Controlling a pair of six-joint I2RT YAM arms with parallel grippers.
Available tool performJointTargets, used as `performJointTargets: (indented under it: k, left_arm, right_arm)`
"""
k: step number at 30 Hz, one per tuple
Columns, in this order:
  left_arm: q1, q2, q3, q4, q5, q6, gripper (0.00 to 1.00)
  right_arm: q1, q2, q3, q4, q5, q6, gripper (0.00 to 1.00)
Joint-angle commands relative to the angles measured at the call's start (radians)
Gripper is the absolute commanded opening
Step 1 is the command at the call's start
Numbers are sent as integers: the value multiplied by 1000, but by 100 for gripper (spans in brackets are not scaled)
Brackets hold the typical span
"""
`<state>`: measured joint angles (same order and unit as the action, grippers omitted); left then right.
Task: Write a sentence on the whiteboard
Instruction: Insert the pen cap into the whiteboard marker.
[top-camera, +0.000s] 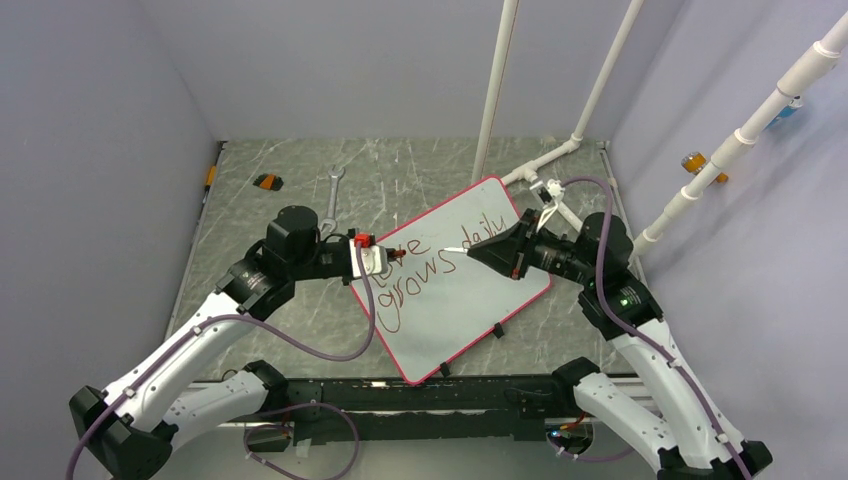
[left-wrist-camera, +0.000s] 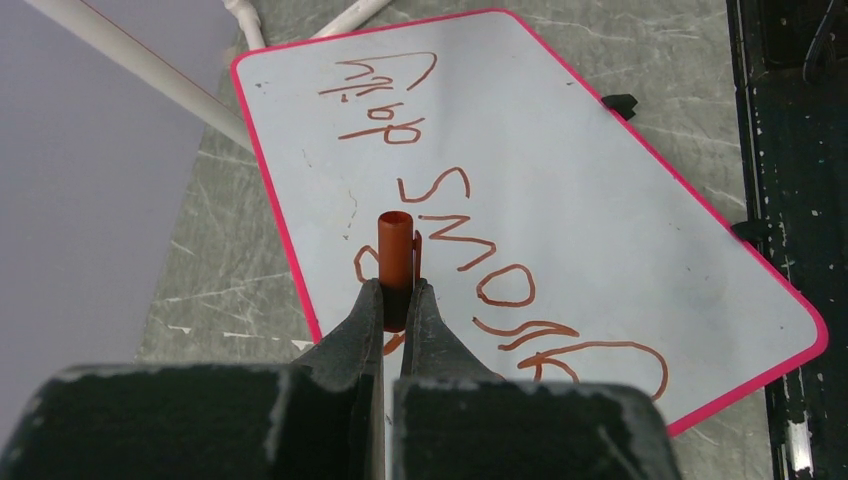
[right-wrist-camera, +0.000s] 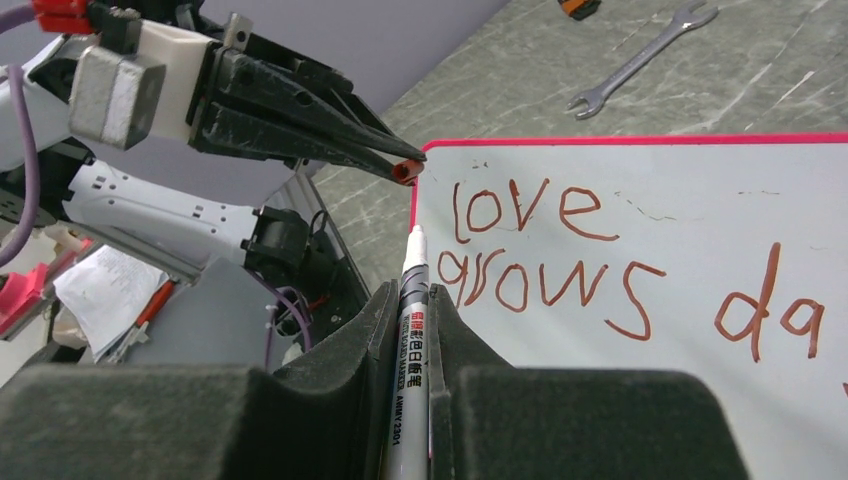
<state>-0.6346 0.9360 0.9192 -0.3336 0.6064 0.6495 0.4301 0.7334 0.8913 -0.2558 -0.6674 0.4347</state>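
Bench (top-camera: 420, 165): grey-green marbled top, closed in by plain pale lavender walls (top-camera: 100, 150). Three long white pipes (top-camera: 497, 90) rise at the far right.

Count:
- One whiteboard (top-camera: 470, 310), red-pink frame, flat on the bench mid-right, turned at an angle. Two black clips (top-camera: 497, 331) on its near edge.
- One sentence (top-camera: 415, 270), dark red, three words: "love" above "grows", "daily" to their right.
- One wrench (top-camera: 331, 200) on the bench beyond the board, apart from it.
- One small orange-and-black item (top-camera: 266, 181), far left.

Left gripper (left-wrist-camera: 397, 300): jaws nearly closed, pinching one red marker cap (left-wrist-camera: 395, 250) over the board's left edge.

Right gripper (right-wrist-camera: 412, 300): clamped on one white marker (right-wrist-camera: 413, 330), nib pointing toward the red cap.
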Motion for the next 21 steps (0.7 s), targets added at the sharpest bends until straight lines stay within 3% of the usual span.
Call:
performJointTargets:
  k: [1, 21]
  left_arm:
    - [-6, -20, 0, 75, 49, 11, 0]
    - [-6, -13, -10, 96, 58, -20, 0]
  right_arm:
    - [4, 38, 49, 102, -21, 44, 0]
    - [142, 154, 75, 187, 61, 63, 0]
